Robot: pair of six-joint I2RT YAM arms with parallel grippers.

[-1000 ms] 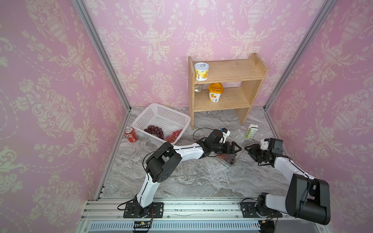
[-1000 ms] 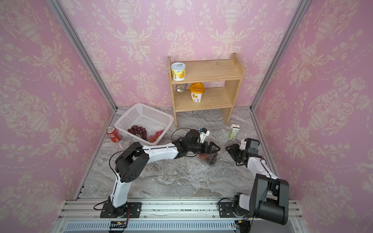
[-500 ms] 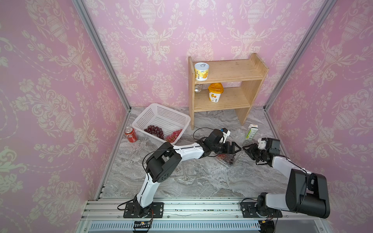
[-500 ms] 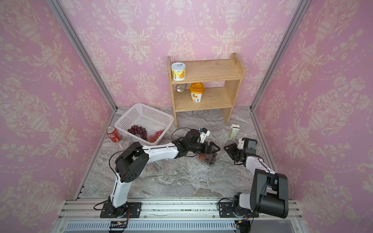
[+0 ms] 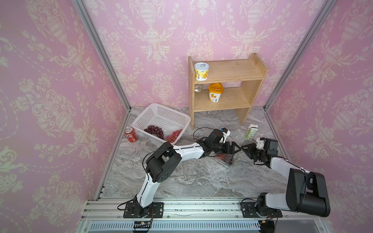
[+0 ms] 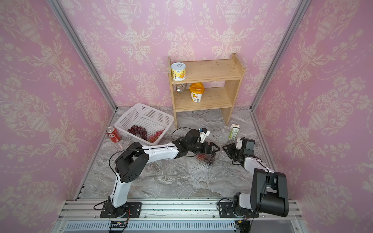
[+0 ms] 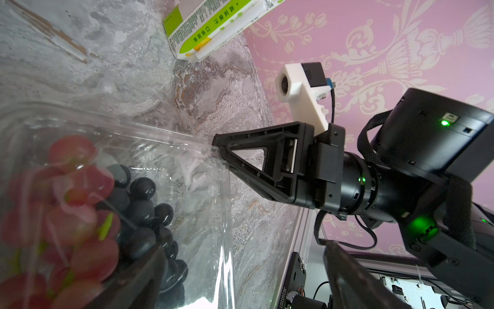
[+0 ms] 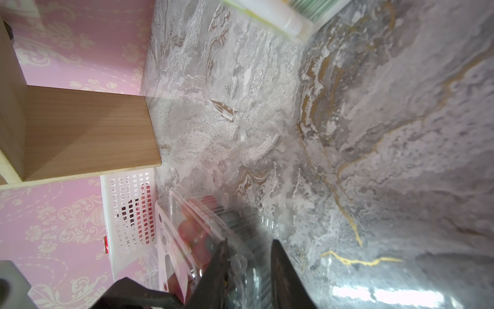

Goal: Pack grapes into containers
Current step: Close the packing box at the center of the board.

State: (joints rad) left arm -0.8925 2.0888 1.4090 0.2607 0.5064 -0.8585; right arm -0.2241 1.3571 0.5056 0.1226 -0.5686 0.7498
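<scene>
Grapes [image 7: 80,203], pink and near-black, inside clear clamshell container [image 7: 199,184]

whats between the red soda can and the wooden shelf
The white basket, holding two grape bunches, sits between the can and shelf; both top views show it.

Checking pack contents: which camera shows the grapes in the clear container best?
Left wrist: packed grapes close up, pink and black both distinct through the container. Both top views show them tiny. Right wrist shows blurred pink ones behind plastic.
</scene>
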